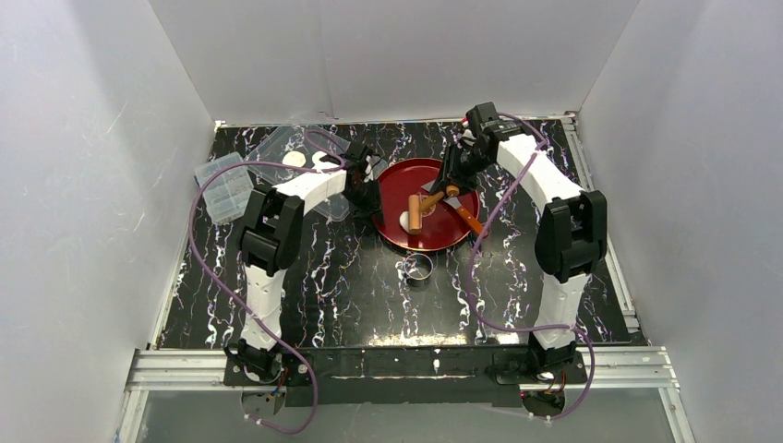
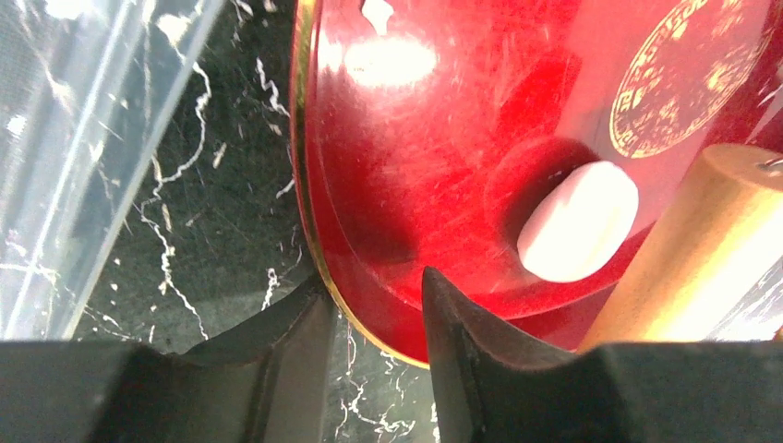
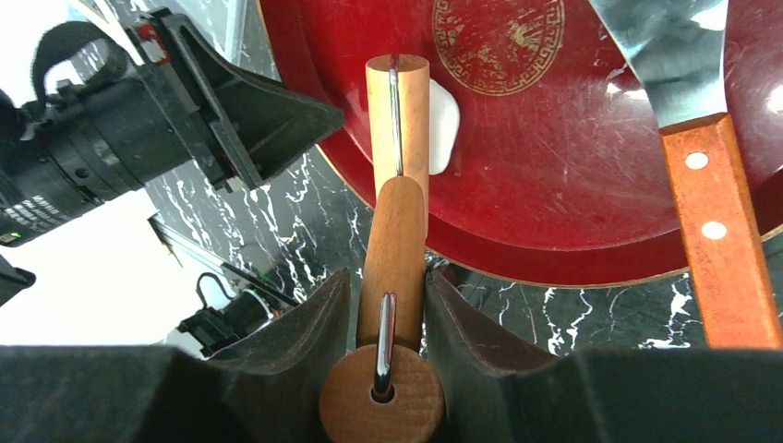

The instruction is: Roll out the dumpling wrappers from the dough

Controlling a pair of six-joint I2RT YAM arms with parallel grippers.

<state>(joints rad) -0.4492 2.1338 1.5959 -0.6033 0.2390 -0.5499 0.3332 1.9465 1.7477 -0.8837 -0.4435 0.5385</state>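
Observation:
A white oval lump of dough [image 1: 403, 220] lies on the left part of the red plate [image 1: 452, 242]; it also shows in the left wrist view [image 2: 578, 221] and in the right wrist view [image 3: 443, 125]. My right gripper [image 1: 451, 181] [image 3: 388, 288] is shut on the handle of a wooden rolling pin [image 3: 395, 245]. Its roller [image 3: 399, 101] rests on the plate against the dough. My left gripper [image 1: 372, 198] [image 2: 371, 286] straddles the plate's left rim [image 2: 309, 198], one finger outside and one inside, shut on it. Two white wrappers [image 1: 294, 159] lie on a clear lid at the back left.
A knife with an orange wooden handle [image 1: 468, 219] [image 3: 725, 240] lies on the plate's right side. A small metal ring [image 1: 420, 268] stands in front of the plate. A clear plastic box [image 1: 224, 189] and the lid [image 2: 83, 157] sit left of the plate.

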